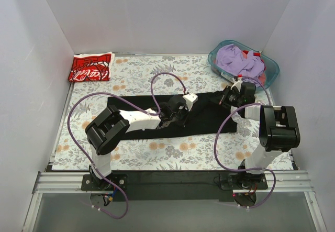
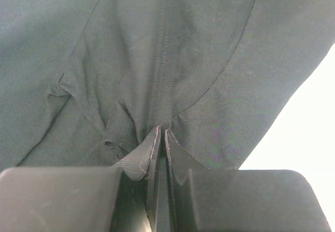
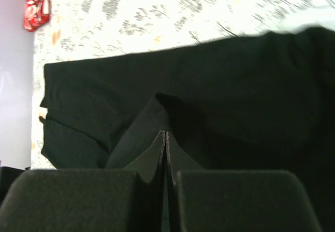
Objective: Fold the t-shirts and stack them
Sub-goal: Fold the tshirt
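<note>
Shirts, 2: black t-shirt (image 1: 209, 121) tight in left gripper (image 2: 161, 133) and right gripper (image 3: 165, 135), red t-shirt (image 1: 90, 67) well apart.

My left arm (image 1: 137, 119) hides the middle of the large black cloth t-shirt (image 1: 205, 118). Off its far-left corner, red cloth t-shirt (image 1: 90, 67): white Coca-Cola print, cropped in right wrist view.

The large t-shirt (image 1: 209, 118) lies across the frame's centre, the printed t-shirt (image 1: 90, 67) upper left, a tub (image 1: 273, 67) upper right, seemingly holding clothes (image 1: 235, 59).
</note>
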You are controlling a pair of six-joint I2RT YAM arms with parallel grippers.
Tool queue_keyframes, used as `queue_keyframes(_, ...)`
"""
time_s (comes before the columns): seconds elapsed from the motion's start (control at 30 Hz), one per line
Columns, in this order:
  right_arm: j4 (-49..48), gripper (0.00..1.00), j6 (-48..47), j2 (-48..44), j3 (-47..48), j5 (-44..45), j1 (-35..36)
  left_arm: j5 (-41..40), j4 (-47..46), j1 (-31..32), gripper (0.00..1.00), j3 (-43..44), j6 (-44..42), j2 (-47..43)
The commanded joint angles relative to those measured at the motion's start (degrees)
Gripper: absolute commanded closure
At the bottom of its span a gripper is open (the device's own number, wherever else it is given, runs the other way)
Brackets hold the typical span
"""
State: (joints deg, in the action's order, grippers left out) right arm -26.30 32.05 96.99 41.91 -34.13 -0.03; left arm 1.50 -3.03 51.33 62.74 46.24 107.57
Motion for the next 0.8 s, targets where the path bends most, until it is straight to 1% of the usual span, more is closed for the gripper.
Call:
queue_keyframes(0.0, 4.23, 0.99, -4.18, -3.47, -1.04, 3.19, -1.99, 0.26, 1.45, 0.00, 1.00, 1.42, -1.15, -1.22)
queue_keyframes(0.13, 6.79, 0.99, -5.07, -4.61, -2.18, 4.16, -2.16, 2.02, 1.62, 0.00, 1.00, 1.51, -1.50, -0.87)
queue_keyframes(0.4, 9.95, 0.99, -5.07, -8.66, -4.56, 6.88, -2.16, 1.49, 2.24, 0.00, 0.99, 1.68, -1.85, -0.08)
queue_keyframes(0.57, 15.04, 0.99, -7.52, -10.24, -1.31, 6.97, -2.16, 2.19, 4.34, 0.00, 0.99, 2.91, -2.47, -2.71)
queue_keyframes(0.77, 19.45, 0.99, -9.11, -10.77, -0.69, 8.03, -2.16, 6.50, 5.75, 0.00, 0.99, 3.00, -2.55, -3.95)
